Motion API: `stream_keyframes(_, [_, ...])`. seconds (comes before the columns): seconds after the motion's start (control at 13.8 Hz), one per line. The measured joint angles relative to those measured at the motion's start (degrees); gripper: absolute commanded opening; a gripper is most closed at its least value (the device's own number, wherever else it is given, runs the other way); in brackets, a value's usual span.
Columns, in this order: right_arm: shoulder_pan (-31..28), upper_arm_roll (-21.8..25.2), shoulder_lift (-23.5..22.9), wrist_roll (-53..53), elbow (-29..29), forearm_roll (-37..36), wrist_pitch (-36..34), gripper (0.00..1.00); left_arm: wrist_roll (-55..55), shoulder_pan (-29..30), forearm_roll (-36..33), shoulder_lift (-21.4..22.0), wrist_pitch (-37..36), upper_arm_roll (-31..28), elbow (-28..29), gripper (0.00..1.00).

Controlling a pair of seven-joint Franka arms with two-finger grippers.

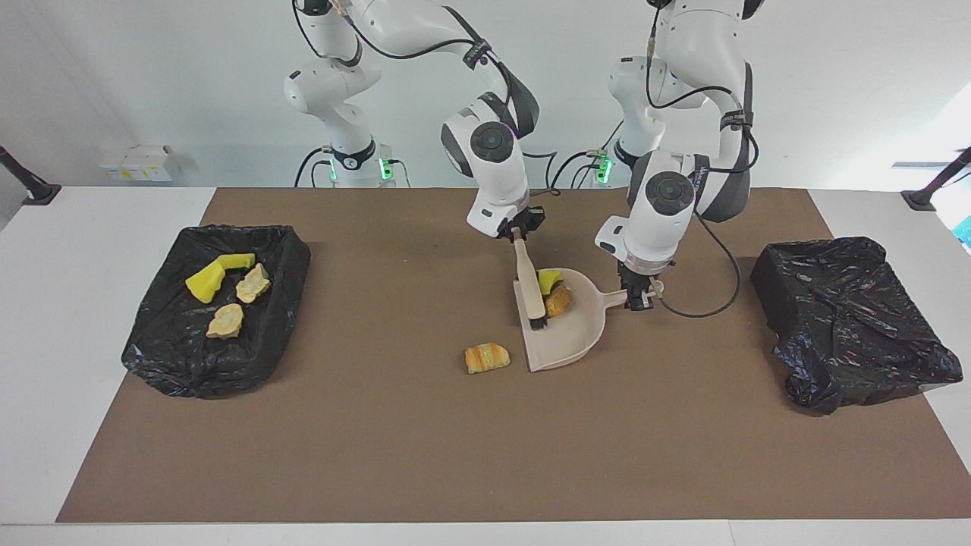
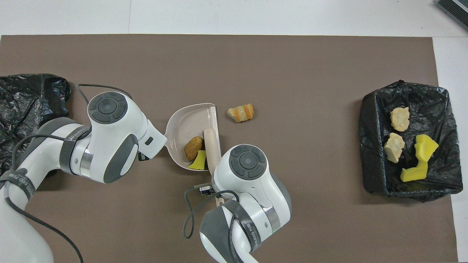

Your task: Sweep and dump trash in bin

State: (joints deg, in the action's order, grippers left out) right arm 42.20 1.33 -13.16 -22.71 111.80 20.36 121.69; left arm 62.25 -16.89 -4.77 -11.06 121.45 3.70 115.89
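You see a beige dustpan [image 1: 565, 334] holding yellow sponge [image 1: 548, 277] and brown bread [image 1: 559, 299], an orange-striped roll [image 1: 487, 357], and black bins [image 1: 216, 307].

The dustpan [image 1: 565, 334] looks like smooth beige plastic with a faint sheen along its rim. The brush [image 1: 529, 282] has a matt, pale handle, wood or plastic, I cannot tell which, ending in dark bristles. Both bins are lined with crinkled black plastic film, glossy where the folds catch the light: the open bin [image 1: 216, 307] and the covered one [image 1: 850, 322]. The table mat [image 1: 485, 447] is a flat, matt brown sheet, like paper or board. The trash is porous: yellow spongy foam [image 1: 548, 278], a rough orange-brown crusty lump [image 1: 560, 300], a striped bread-like piece [image 1: 487, 357]. The arm shells are smooth, glossy white plastic
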Motion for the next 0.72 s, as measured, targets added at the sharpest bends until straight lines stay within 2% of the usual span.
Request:
stream_keyframes(0.14, [-1.33,0.71,0.02,0.81,-1.01,-0.07,-2.37,0.00,0.02,0.00,0.00,0.00,0.01,0.00,0.00,0.00])
stream_keyframes(0.36, [-7.13,1.51,0.93,4.73,-1.95,-2.64,-6.04,0.00,0.03,0.01,0.00,0.00,0.02,0.00,0.01,0.00])
stream_keyframes(0.72, [-11.60,1.63,1.42,5.37,-2.37,-9.17,-6.01,0.00,0.04,0.03,0.00,0.00,0.04,0.00,0.02,0.00])
